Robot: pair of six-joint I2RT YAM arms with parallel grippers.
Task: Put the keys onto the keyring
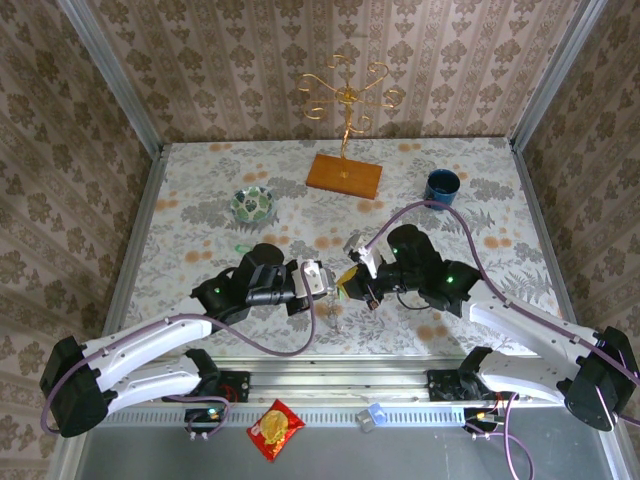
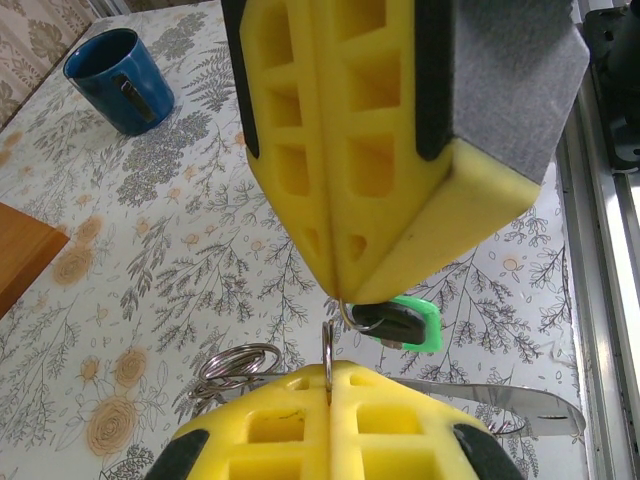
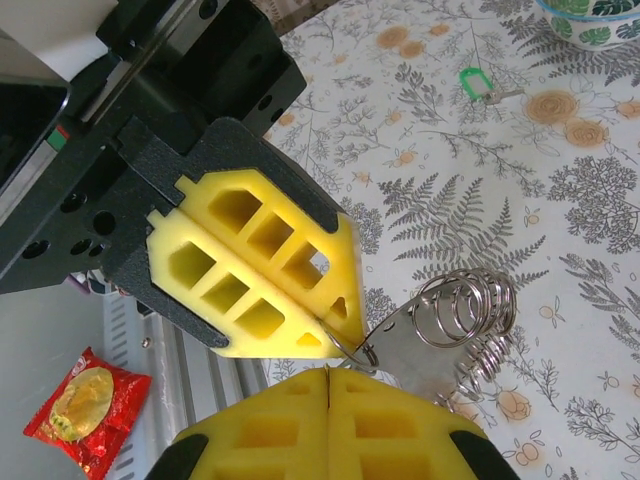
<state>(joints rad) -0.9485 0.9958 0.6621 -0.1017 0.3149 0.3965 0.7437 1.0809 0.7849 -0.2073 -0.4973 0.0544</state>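
Both grippers meet tip to tip above the middle of the table. My left gripper [image 1: 322, 280] [image 2: 330, 375] is shut on the thin grey keyring [image 2: 327, 345], which stands edge-on between its yellow pads. A bunch of wire rings [image 2: 225, 368] [image 3: 465, 305] and a flat silvery piece [image 2: 520, 403] [image 3: 410, 345] hang from it. My right gripper [image 1: 352, 282] [image 3: 328, 372] is shut on a green-headed key [image 2: 405, 322], which hangs by its small loop right beside the keyring. A second green key [image 3: 474, 82] [image 1: 240, 249] lies on the table near the bowl.
A blue mug [image 1: 441, 186] [image 2: 118, 80] stands at the back right and a green-white bowl [image 1: 253, 205] at the back left. A wooden base with a gold stand [image 1: 344, 175] sits at the back centre. A red snack packet [image 1: 275, 430] [image 3: 85, 405] lies beyond the front rail.
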